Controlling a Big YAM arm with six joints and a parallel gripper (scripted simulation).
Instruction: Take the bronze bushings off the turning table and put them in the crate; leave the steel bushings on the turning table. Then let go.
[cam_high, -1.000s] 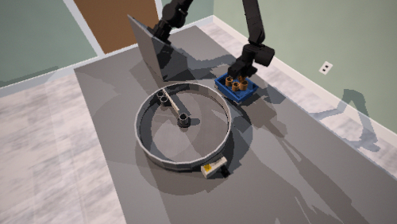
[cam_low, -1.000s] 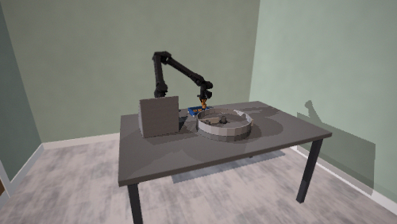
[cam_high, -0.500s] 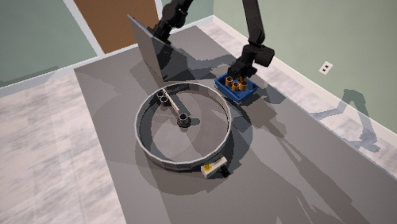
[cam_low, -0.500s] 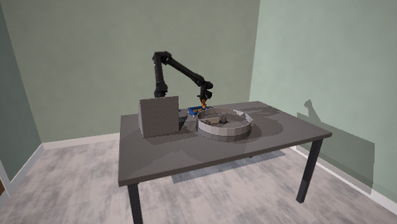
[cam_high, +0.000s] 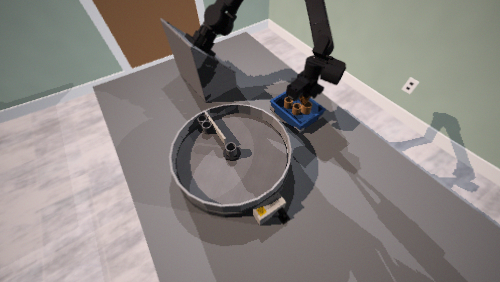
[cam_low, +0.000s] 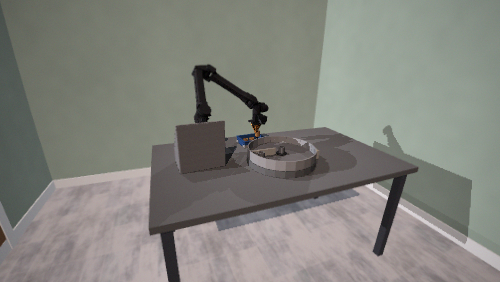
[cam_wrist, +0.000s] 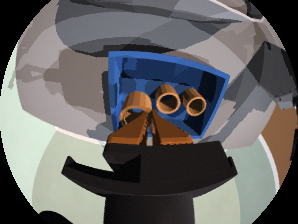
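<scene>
The blue crate (cam_high: 298, 111) stands on the table behind the round turning table (cam_high: 231, 158). My gripper (cam_high: 299, 93) hangs just over the crate and holds nothing; a bronze bushing (cam_wrist: 136, 106) stands low inside the crate's left part in the wrist view. Two more bronze bushings (cam_wrist: 181, 102) stand in the crate beside it. In the top view three bronze bushings (cam_high: 298, 105) show in the crate. A steel bushing (cam_high: 231, 147) sits at the turning table's middle and two more (cam_high: 205, 122) sit by its far rim next to a pale bar. The gripper also shows in the exterior view (cam_low: 257, 127).
A grey upright panel (cam_high: 192, 62) stands at the table's back, left of the crate. A small yellow-labelled box (cam_high: 269, 209) sits against the turning table's near rim. The table's right edge runs close behind the crate.
</scene>
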